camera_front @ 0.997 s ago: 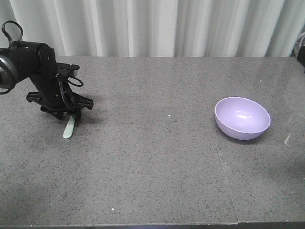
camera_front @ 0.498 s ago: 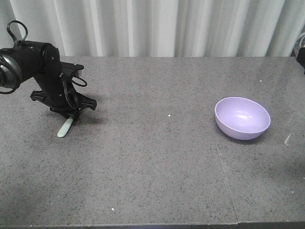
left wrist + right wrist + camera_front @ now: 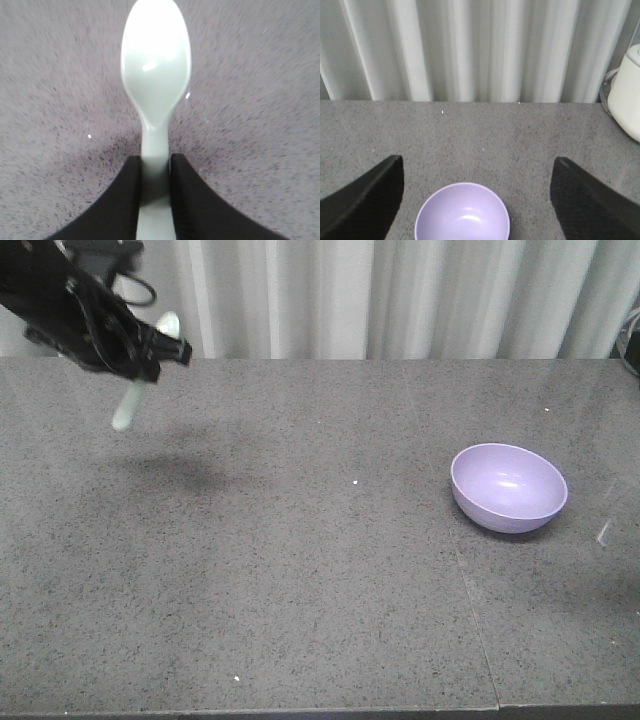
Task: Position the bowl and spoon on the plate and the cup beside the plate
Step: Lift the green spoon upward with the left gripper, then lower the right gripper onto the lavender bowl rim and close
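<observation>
The bowl [image 3: 508, 487] stands on the table [image 3: 300, 570], toward its right side. Far to the bowl's left and farther back, the left end effector [image 3: 140, 358] hangs above the table with the spoon [image 3: 127, 408] clamped between its fingers, handle end lowest and off the surface. The right end effector [image 3: 477, 167] sits nearer than the bowl, its fingers spread, one to each side. A curtain [image 3: 400, 300] hangs behind the bowl, past the table's back edge. An appliance [image 3: 627, 95] stands behind the bowl and to its right.
</observation>
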